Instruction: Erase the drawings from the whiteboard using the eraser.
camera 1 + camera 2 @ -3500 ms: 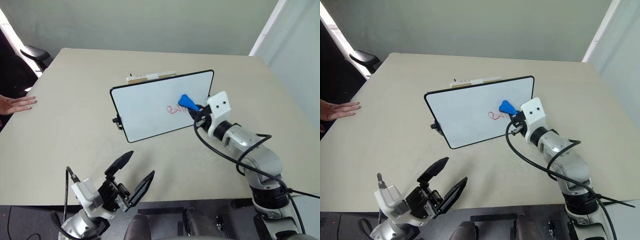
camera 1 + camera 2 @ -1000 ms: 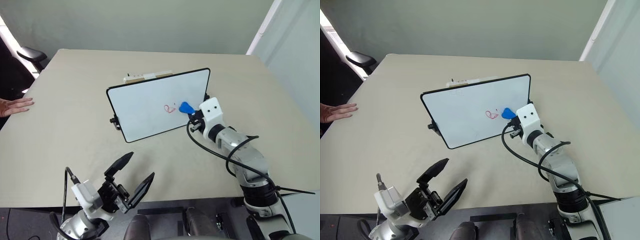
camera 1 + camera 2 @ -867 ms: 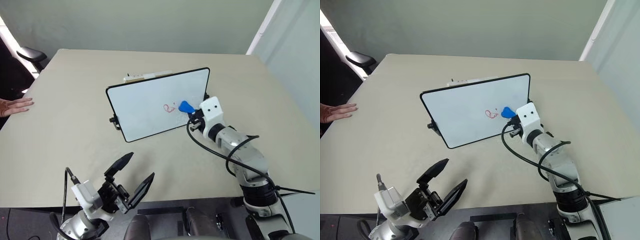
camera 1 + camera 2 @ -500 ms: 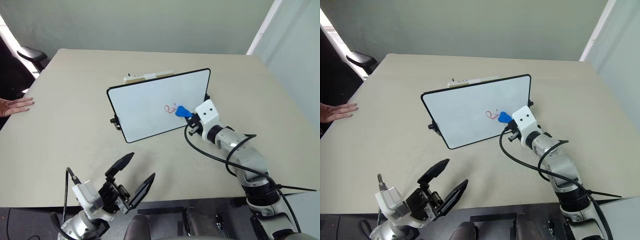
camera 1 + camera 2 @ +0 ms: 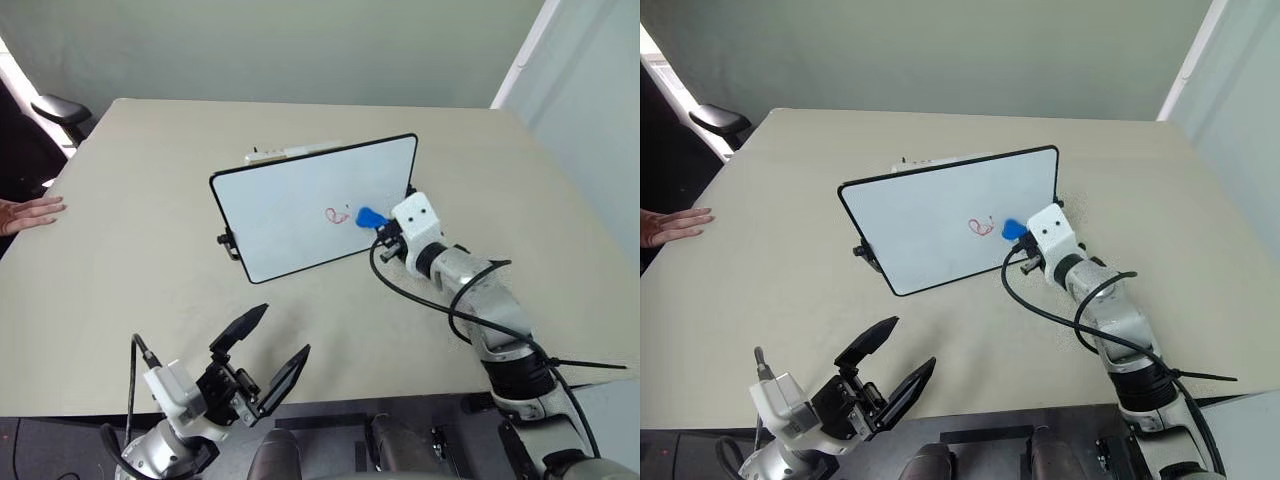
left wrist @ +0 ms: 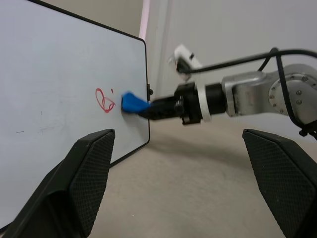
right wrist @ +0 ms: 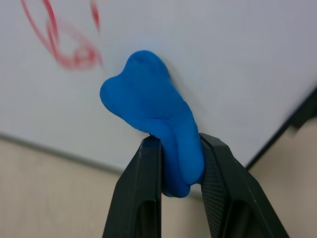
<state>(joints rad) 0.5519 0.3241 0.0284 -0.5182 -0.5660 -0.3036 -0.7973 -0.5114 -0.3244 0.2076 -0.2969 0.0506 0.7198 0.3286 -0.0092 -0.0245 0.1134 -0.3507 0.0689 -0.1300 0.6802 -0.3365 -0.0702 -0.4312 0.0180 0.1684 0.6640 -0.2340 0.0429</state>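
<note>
Here the eraser (image 7: pixel 156 131) sits beside the drawings (image 7: pixel 62 42), near the whiteboard (image 5: pixel 290 215) edge.

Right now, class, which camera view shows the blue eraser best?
The right wrist view: the eraser looms large, pinched in the right tool, tip against the whiteboard beside the drawings. The left wrist view shows it small, from the side; the eye views show a blue speck.
</note>
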